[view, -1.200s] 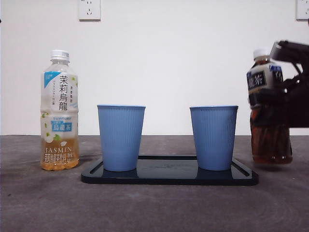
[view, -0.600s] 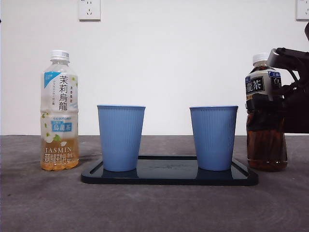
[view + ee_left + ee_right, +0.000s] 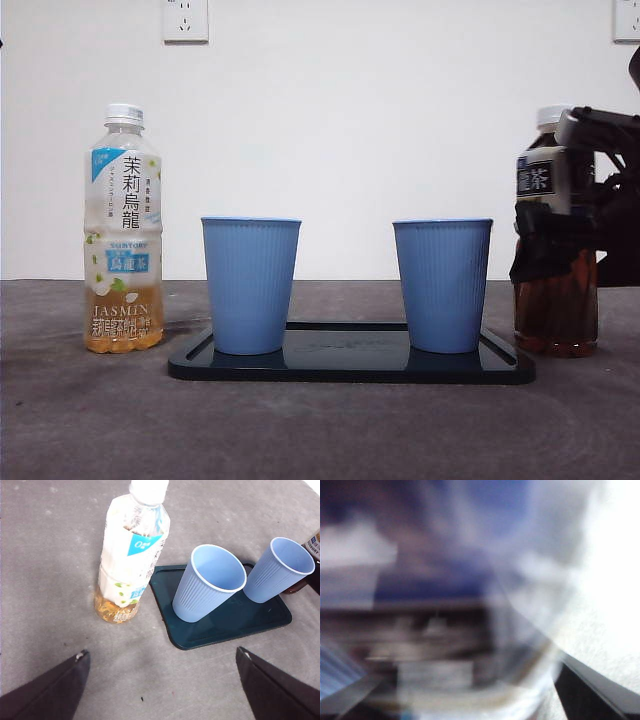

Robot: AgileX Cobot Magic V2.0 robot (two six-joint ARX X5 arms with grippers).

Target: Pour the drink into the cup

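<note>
A dark tea bottle [image 3: 556, 300] with a white cap stands upright on the table at the far right. My right gripper [image 3: 562, 238] is opening around its middle. The right wrist view is a blur filled by this bottle [image 3: 445, 605]. Two blue cups [image 3: 250, 285] [image 3: 442, 285] stand empty and upright on a black tray [image 3: 350, 365]. A jasmine tea bottle [image 3: 123, 230] stands capped at the left. My left gripper [image 3: 160, 680] hangs open above the table, short of the jasmine bottle [image 3: 132, 555] and the cups [image 3: 210, 582] [image 3: 280, 570].
Behind the table is a white wall with an outlet [image 3: 185, 18] high on the left. The grey table top runs on in front of the tray [image 3: 225, 625].
The dark tea bottle was lifted and tilted a second ago. It now stands upright on the table, a little further right, with the right gripper still around it.
</note>
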